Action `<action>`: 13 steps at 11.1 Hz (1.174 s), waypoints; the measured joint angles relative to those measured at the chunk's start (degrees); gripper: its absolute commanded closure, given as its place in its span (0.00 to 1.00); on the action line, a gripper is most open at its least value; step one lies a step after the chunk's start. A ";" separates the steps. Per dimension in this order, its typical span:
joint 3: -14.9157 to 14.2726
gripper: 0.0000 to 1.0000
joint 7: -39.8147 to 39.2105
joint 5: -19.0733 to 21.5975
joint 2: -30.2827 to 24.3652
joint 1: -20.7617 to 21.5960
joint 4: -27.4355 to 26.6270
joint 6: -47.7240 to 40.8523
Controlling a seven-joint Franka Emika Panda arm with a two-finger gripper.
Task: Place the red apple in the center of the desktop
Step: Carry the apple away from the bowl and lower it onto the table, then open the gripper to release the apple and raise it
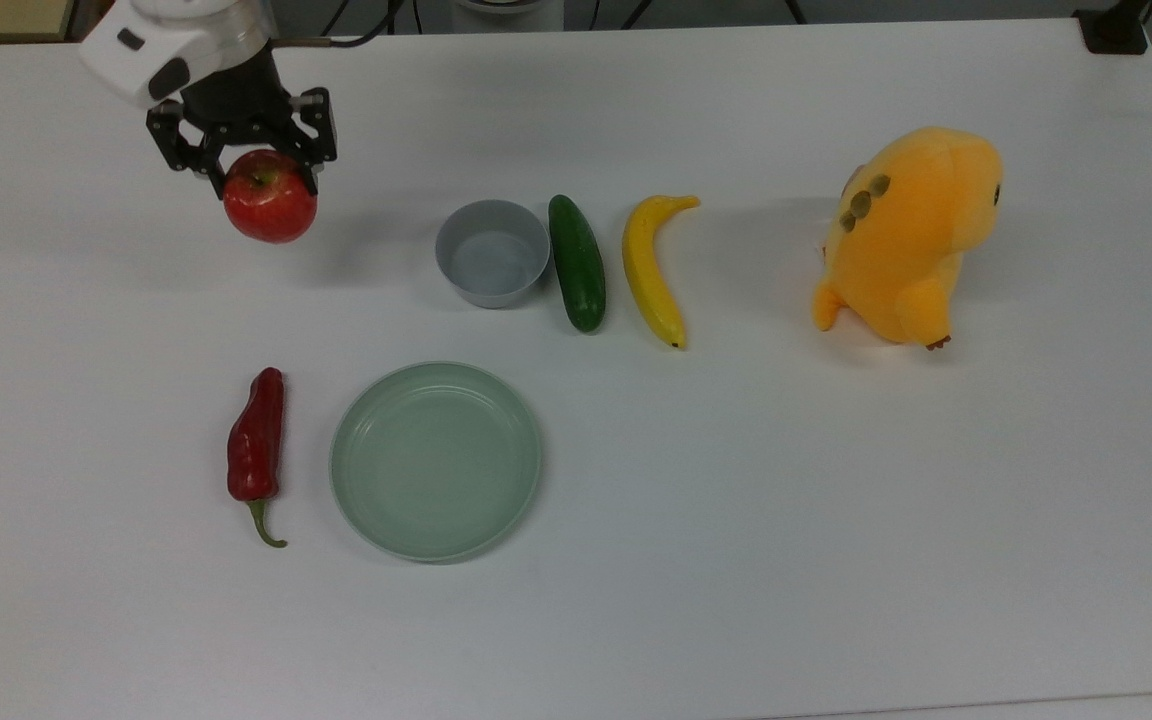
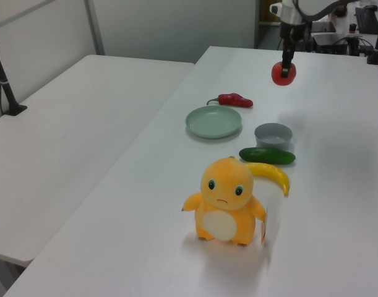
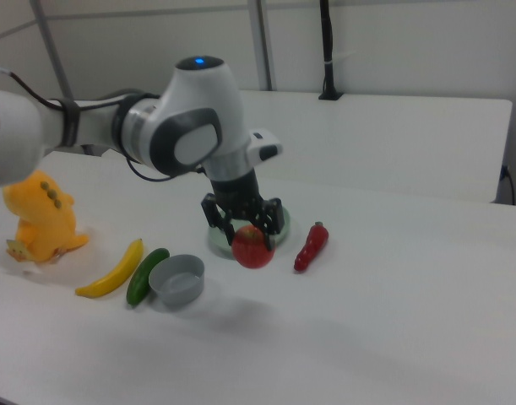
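Up near the desktop's [image 1: 736,560] far-left corner in the top view, the gripper [image 1: 244,172] is clamped on the red apple [image 1: 270,209], aloft; the centre lies well off toward the top view's lower right.
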 measured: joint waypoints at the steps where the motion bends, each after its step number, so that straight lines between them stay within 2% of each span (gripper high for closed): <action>1: -0.13 0.93 -1.27 1.90 1.45 -0.70 -0.10 1.06; 3: -0.19 0.93 -2.63 3.96 3.87 -1.49 -1.10 5.17; 5: -0.18 0.92 -3.29 4.11 5.10 -1.48 -2.90 8.35; 7: -0.12 0.86 -3.59 4.11 6.10 -1.28 -5.54 12.98; 8: -0.05 0.68 -3.66 4.11 6.90 -1.23 -6.63 14.96; 10: 0.06 0.04 -3.71 4.11 7.96 -1.22 -7.01 15.54; 11: 0.06 0.00 -3.71 4.11 8.00 -1.22 -7.00 15.54; 13: 0.06 0.00 -3.26 4.17 7.98 -1.22 -6.80 15.54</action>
